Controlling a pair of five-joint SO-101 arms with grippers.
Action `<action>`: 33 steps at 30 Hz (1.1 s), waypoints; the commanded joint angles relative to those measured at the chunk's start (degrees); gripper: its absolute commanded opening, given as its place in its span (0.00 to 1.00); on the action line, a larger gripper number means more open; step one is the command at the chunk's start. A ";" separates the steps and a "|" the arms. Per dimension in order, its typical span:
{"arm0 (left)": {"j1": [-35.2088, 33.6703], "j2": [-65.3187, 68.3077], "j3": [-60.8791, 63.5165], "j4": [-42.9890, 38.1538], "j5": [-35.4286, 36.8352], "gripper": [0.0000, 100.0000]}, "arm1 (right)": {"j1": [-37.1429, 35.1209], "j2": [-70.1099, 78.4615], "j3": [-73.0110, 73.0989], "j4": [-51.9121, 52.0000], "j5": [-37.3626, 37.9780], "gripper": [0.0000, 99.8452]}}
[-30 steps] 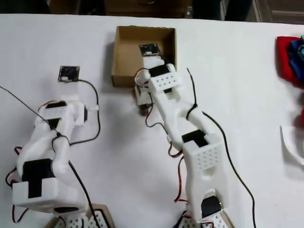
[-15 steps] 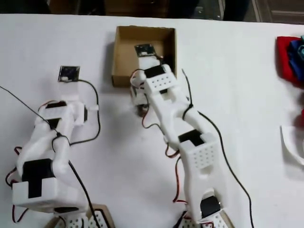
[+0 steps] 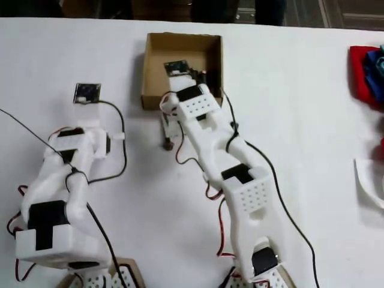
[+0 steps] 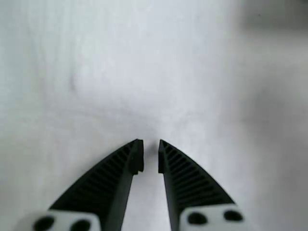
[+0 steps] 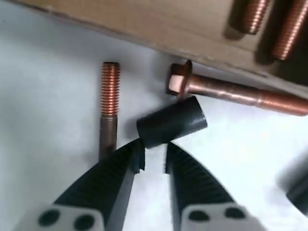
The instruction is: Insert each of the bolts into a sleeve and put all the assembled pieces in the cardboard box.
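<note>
Just outside the cardboard box (image 3: 151, 72), by the wall that faces the arms, the right gripper (image 5: 155, 155) hangs low over the white table (image 3: 300, 90). Its fingers are drawn nearly together, with a thin slit between them and nothing in it. Just beyond the tips lies a black sleeve (image 5: 172, 121) on its side, empty, between the gripper and the box wall. Beside the sleeve a loose bolt (image 5: 109, 103) lies with its threaded end toward the box. A second bolt (image 5: 236, 92), with a flanged head, lies along the foot of that wall, close to the sleeve. Inside the box are two more copper shanks (image 5: 290, 29); whether they wear sleeves cannot be told. Well apart from the box, to its side, the left gripper (image 4: 149, 155) sits over bare table, its fingers likewise almost closed and empty
</note>
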 commanded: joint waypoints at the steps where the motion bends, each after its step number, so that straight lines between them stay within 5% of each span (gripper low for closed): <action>1: -0.44 -0.26 -2.42 0.09 0.18 0.08 | 2.24 -0.40 -1.23 -0.31 -0.09 0.02; 14: -0.44 -0.26 -2.42 0.09 0.18 0.08 | 3.74 -5.49 -4.31 15.25 11.34 0.02; 22: -0.44 -0.26 -2.42 0.09 0.18 0.08 | 3.65 -7.16 -4.04 5.49 15.38 0.04; 28: -0.44 -0.26 -2.42 0.09 0.18 0.08 | 3.38 -7.16 -3.96 2.86 15.74 0.22; 33: -0.44 -0.26 -2.42 0.09 0.18 0.08 | 3.38 -7.08 -3.78 2.68 13.54 0.17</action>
